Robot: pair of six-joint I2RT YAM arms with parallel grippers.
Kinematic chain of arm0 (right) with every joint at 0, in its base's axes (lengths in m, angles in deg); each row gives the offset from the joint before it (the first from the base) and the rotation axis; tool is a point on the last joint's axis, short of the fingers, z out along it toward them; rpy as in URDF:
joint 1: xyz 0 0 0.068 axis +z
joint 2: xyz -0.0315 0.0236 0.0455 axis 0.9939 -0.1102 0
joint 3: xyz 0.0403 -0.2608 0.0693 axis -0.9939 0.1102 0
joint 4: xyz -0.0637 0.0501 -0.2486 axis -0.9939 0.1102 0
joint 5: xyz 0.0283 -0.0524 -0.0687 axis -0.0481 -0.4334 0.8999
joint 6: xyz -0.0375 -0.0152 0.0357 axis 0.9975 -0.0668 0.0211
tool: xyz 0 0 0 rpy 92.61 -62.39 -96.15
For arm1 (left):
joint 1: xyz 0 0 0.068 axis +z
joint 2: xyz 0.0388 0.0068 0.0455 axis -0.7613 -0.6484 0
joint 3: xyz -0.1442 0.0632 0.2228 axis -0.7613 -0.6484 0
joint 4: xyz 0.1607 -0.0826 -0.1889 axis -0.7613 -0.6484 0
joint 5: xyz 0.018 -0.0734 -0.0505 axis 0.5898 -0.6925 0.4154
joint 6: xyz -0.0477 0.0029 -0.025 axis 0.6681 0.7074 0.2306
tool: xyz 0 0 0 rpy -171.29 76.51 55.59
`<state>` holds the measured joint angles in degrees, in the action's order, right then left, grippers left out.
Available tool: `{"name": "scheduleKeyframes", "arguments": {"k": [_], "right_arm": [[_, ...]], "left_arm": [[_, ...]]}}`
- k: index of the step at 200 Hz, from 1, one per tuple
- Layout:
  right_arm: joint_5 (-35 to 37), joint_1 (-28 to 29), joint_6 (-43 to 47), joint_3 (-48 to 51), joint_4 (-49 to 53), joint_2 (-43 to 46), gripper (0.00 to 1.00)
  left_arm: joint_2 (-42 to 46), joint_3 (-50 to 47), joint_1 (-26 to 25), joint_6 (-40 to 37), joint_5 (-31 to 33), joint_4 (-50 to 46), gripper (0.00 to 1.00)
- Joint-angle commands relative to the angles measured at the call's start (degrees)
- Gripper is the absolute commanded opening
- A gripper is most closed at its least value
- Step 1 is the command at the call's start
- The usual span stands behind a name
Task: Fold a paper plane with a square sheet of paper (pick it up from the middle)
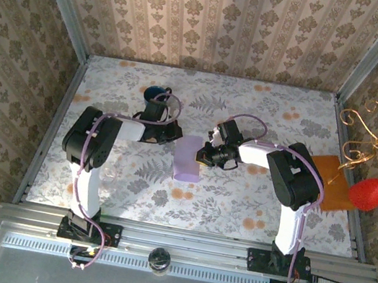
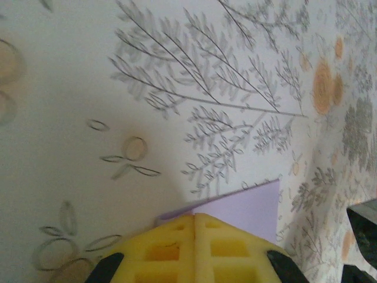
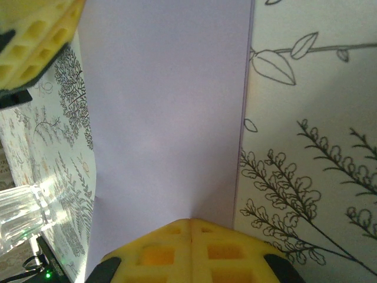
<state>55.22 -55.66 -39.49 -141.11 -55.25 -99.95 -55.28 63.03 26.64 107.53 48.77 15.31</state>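
Creasing seems the step in hand: the square sheet of paper (image 1: 188, 160), apparently halved into a narrow lilac rectangle, lies mid-frame on the counter (image 1: 237, 201). The left end effector (image 2: 194, 224), at its corner, and the right end effector (image 3: 189, 231), over its edge, are both clenched empty. The next move likely needs one pressing while the other lifts a corner.
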Motion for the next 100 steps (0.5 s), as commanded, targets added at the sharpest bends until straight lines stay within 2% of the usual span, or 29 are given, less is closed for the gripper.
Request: {"name": "scheduleKeyframes", "arguments": {"k": [1, 21, 46, 100], "right_arm": [[19.1, 0.8, 0.2, 7.8, 16.7, -11.8, 0.00], [19.2, 0.7, 0.2, 7.8, 16.8, -11.8, 0.00], [19.1, 0.8, 0.1, 7.9, 16.6, -11.7, 0.00], [19.0, 0.8, 0.5, 7.7, 17.4, -11.7, 0.00]], "left_arm": [[1.4, -1.1, 2.8, -0.3, 8.2, -3.9, 0.00], [2.2, -1.0, 3.3, -0.6, 9.1, -5.5, 0.00], [3.8, -2.0, 3.2, 0.4, 6.6, -3.8, 0.00], [15.1, -8.0, -2.5, 1.0, 6.4, -5.3, 0.00]]}}
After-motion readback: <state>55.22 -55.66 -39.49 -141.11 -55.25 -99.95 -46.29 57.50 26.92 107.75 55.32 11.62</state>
